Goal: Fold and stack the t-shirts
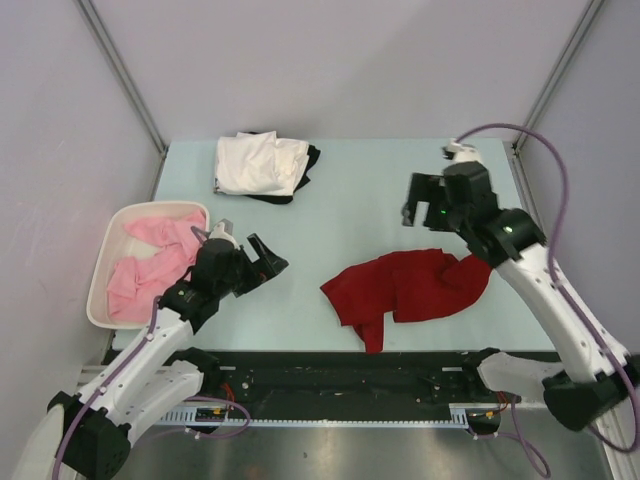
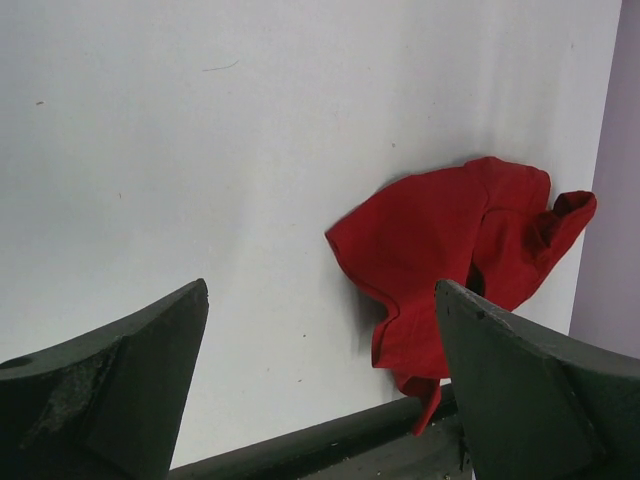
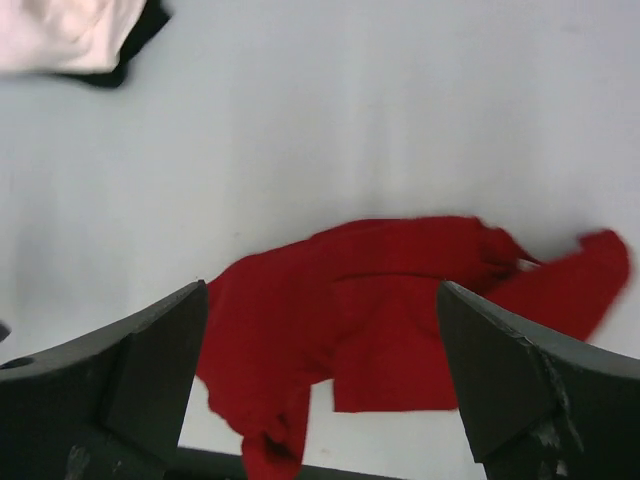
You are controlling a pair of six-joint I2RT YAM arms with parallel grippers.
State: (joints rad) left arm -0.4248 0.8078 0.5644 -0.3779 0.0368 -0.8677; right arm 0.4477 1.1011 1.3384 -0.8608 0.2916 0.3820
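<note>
A dark red t-shirt [image 1: 405, 285] lies crumpled on the table, near the front and right of centre. It also shows in the left wrist view [image 2: 450, 240] and the right wrist view [image 3: 380, 290]. My right gripper [image 1: 424, 205] hangs open above and just behind it, its jaws wide [image 3: 322, 288] and holding nothing. My left gripper [image 1: 270, 255] is open and empty to the shirt's left, pointing toward it [image 2: 322, 290]. A folded white t-shirt [image 1: 255, 163] rests on a black t-shirt [image 1: 305, 165] at the back. A pink t-shirt [image 1: 150, 260] lies in the basket.
The white plastic basket [image 1: 103, 262] stands at the table's left edge beside my left arm. A black rail [image 1: 350, 370] runs along the near edge. Grey walls and metal posts enclose the table at back and sides.
</note>
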